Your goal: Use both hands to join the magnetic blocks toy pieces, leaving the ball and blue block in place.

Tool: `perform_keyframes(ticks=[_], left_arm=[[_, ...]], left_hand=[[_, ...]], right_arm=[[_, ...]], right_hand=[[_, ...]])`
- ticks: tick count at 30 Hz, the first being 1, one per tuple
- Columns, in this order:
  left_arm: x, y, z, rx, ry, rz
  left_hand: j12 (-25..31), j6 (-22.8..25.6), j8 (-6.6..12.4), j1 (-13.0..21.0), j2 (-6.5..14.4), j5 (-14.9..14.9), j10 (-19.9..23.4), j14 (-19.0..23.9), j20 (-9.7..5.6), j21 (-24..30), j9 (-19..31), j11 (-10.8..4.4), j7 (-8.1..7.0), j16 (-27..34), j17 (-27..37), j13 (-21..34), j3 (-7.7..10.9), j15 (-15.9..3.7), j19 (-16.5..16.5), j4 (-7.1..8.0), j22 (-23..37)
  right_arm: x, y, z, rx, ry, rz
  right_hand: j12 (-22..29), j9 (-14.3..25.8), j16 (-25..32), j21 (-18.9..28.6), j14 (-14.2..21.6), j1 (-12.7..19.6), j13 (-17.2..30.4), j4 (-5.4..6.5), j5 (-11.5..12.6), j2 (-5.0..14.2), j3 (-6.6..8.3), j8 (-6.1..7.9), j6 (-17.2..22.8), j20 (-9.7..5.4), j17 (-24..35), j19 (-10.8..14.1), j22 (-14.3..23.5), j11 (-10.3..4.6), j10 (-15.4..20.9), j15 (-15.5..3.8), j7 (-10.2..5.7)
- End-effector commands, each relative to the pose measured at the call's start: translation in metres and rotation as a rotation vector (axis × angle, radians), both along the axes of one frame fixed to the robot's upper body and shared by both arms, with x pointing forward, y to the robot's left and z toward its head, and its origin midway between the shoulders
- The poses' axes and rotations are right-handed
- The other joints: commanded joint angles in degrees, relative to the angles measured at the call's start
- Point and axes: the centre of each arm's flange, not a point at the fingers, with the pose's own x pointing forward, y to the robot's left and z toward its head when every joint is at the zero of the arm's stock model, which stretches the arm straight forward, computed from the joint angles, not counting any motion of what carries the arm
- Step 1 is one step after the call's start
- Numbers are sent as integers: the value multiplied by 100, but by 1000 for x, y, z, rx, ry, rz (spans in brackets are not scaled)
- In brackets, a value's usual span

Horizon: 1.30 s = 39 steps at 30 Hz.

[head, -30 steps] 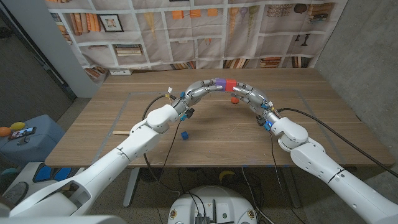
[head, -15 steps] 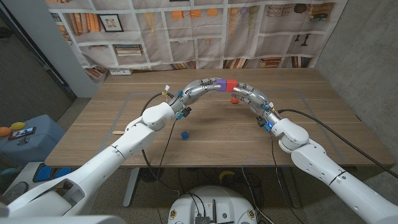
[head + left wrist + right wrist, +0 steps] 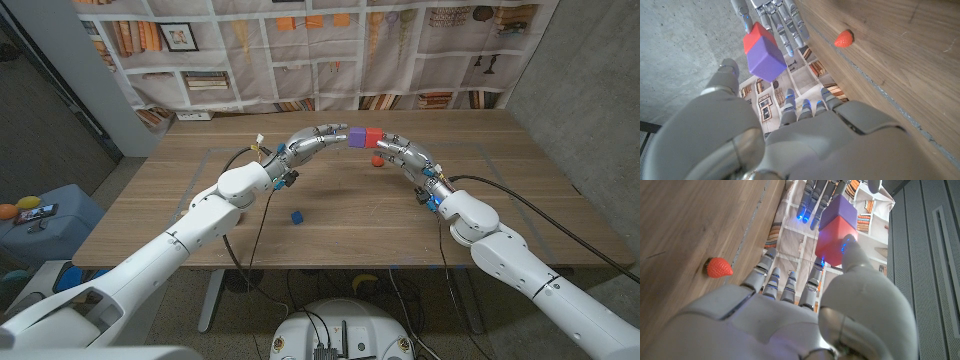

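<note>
Purple block [image 3: 356,137] and red block [image 3: 374,137] are meeting face to face above the tabletop's far middle, left hand [image 3: 310,143] open off purple, right hand [image 3: 402,152] pinching red; joining looks done, blue block [image 3: 296,216] sitting untouched mid-table.

Wooden stick [image 3: 193,212] lies on table [image 3: 520,200], left side near the edge. Bookshelf-print backdrop [image 3: 300,50] hangs behind the far edge. Phone [image 3: 36,212] sits on blue stool [image 3: 45,225], far left.

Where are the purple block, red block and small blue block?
purple block [image 3: 356,136], head view, its top face.
red block [image 3: 373,137], head view, its top face.
small blue block [image 3: 296,215], head view, its middle, on the table.
</note>
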Motion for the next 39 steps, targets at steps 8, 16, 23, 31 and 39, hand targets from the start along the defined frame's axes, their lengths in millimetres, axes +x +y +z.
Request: perform_keyframes(ticks=[8, 16, 23, 31, 39], left_arm=[[-3, 34, 1, -20, 4, 59], [-5, 49, -5, -81, 1, 129], [-7, 63, -7, -129, 5, 180], [-4, 74, -13, -170, 11, 206], [0, 80, -21, -212, 32, 233]], left_hand=[[-9, -541, -4, -296, 14, -23, -363, -513, 34, 3, 6, 99, 27, -14, 8, 13, -71, 76, -502, 63, 4], [26, -570, 26, -389, 48, -31, -325, -459, 7, 34, 7, 113, 54, 24, 7, 12, -86, 68, -493, 99, 5], [64, -511, 68, -473, 103, -35, -247, -383, -43, 67, 7, 83, 41, 53, 6, 9, -90, 26, -447, 131, 6], [61, -502, 81, -576, 146, -45, -262, -379, -147, 75, 5, 10, -73, 48, 5, 8, -106, -40, -449, 161, 6], [64, -486, 87, -630, 158, -52, -257, -353, -172, 78, 3, 0, -80, 55, 5, 7, -117, -64, -448, 173, 5]], right_arm=[[-6, -25, 11, -82, -11, -87], [-8, -36, 19, -153, -11, -145], [-10, -46, 23, -214, -9, -189], [-14, -57, 30, -287, -17, -237], [-17, -60, 37, -399, -4, -306]], right_hand=[[-8, 10, 52, 7, 47, 234, 10, 23, 26, 282, -46, 132, 784, 30, 25, 45, 33, -25, 92, -2, -322], [-1, 4, 60, 6, 63, 223, 10, 30, 26, 286, -66, 124, 790, 34, 29, 45, 33, -39, 127, 13, -322], [-8, -3, 57, -2, 54, 234, 10, 26, 29, 296, -71, 121, 806, -7, 33, 24, 33, -46, 122, -5, -324], [-13, 6, 57, -10, 51, 240, 10, 23, 29, 297, -82, 128, 821, -16, 36, -2, 33, -52, 120, -5, -324], [-16, 5, 58, -10, 55, 238, 10, 25, 28, 299, -90, 122, 815, -28, 39, -6, 33, -46, 118, -9, -324]])
